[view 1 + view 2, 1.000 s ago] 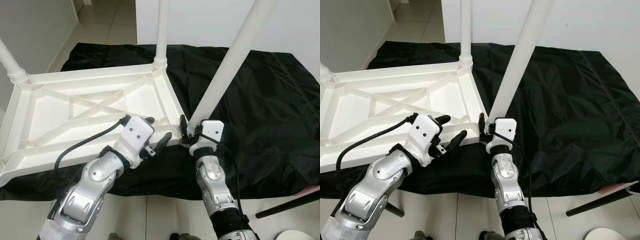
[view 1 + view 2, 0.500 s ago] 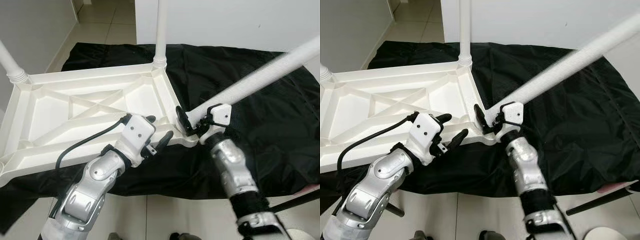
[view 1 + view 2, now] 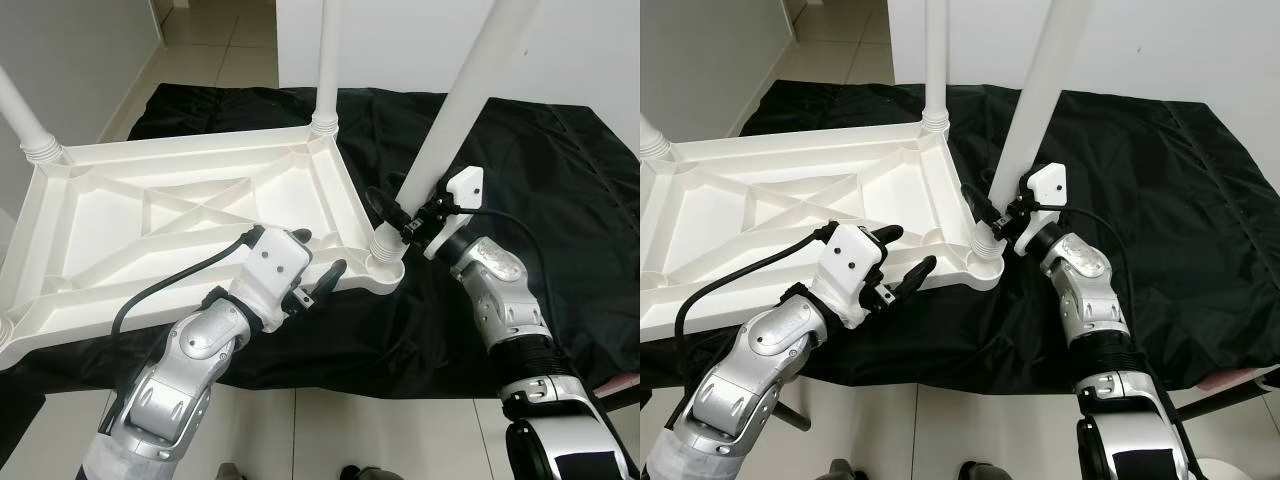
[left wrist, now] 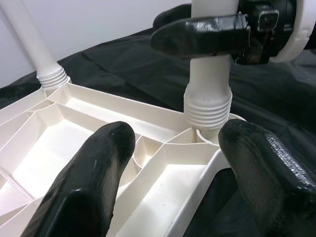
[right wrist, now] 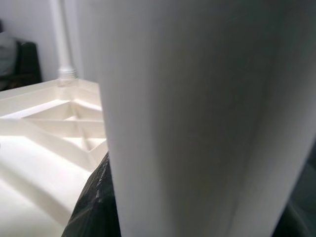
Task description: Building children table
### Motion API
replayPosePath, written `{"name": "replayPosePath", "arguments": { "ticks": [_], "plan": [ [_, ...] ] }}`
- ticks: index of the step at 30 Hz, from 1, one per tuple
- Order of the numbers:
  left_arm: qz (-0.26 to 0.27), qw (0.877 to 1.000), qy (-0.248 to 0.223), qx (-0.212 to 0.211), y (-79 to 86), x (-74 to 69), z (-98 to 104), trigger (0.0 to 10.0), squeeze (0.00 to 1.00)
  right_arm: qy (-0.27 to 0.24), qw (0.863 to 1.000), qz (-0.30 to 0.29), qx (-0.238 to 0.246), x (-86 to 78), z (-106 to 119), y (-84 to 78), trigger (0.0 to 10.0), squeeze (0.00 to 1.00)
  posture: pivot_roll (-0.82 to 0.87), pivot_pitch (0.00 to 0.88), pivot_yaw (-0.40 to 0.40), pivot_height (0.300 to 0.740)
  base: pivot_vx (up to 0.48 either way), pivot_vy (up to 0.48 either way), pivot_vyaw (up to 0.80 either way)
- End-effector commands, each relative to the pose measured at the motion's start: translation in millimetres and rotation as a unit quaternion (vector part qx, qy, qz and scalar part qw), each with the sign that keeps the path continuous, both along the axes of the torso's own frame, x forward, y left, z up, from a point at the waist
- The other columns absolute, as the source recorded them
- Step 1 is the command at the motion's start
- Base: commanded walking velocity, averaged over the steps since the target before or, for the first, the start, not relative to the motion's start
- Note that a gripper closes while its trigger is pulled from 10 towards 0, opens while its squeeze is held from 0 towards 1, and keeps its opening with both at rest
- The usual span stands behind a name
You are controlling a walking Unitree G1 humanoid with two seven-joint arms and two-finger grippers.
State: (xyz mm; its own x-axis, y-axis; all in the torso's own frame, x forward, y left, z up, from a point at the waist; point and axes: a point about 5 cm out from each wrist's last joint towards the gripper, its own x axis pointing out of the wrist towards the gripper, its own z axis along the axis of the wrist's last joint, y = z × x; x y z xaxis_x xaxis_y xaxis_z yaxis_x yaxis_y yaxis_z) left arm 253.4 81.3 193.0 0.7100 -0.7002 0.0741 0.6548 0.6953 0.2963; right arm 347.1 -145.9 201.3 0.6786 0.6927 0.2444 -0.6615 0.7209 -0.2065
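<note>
1. Left eye: the white tabletop lies upside down on a black sheet over a table. The right claw grips the leg just above its corner socket.
2. Left wrist: the left claw is spread open around that corner's edge.
3. Right wrist: the leg sits blurry, pinched between the fingers.

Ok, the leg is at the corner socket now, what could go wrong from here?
The long white plastic leg leans in the corner socket, so it could cross-thread or pop out. The upturned white plastic tabletop rests on slippery black cloth and may slide, since the left gripper hangs open, not clamping.
</note>
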Motion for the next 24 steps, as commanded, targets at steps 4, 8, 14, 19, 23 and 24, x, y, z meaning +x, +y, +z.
{"name": "replayPosePath", "arguments": {
  "ticks": [4,8,14,19,23,24],
  "plan": [
    [0.004,1.000,-0.001,0.003,0.8,-0.1,0,10.0,0.00,0.027,0.999,0.013,-0.022,-2.8,-15,1.3,10.0,0.00,0.01,0.089,0.003,0.740,0.000,0.000,0.00],
    [0.002,1.000,-0.001,0.004,0.3,-0.3,0,10.0,0.00,0.030,0.999,0.024,-0.034,-5.7,-15,2.1,10.0,0.00,0.00,0.090,0.005,0.740,0.000,0.000,0.00],
    [-0.005,1.000,0.001,0.005,-1.9,-1.7,-1,10.0,0.00,0.019,0.998,0.025,-0.061,-7.9,-4,-4.7,10.0,0.00,0.00,0.091,0.008,0.740,0.000,0.000,0.00],
    [-0.008,1.000,0.003,0.004,-2.8,-2.4,-1,10.0,0.00,0.026,0.994,0.030,-0.097,-11.5,-12,-4.6,10.0,0.00,-0.01,0.093,0.011,0.740,0.000,0.000,0.00],
    [-0.008,1.000,0.003,0.005,-3.1,-2.4,-1,10.0,0.00,0.027,0.994,0.032,-0.100,-12.5,-14,-4.3,10.0,0.00,-0.01,0.093,0.009,0.740,0.000,0.000,0.00],
    [-0.009,1.000,0.003,0.005,-3.3,-2.5,-1,10.0,0.00,0.033,0.994,0.035,-0.101,-13.8,-18,-3.6,10.0,0.00,-0.01,0.093,0.009,0.740,0.000,0.000,0.00]
  ]
}}
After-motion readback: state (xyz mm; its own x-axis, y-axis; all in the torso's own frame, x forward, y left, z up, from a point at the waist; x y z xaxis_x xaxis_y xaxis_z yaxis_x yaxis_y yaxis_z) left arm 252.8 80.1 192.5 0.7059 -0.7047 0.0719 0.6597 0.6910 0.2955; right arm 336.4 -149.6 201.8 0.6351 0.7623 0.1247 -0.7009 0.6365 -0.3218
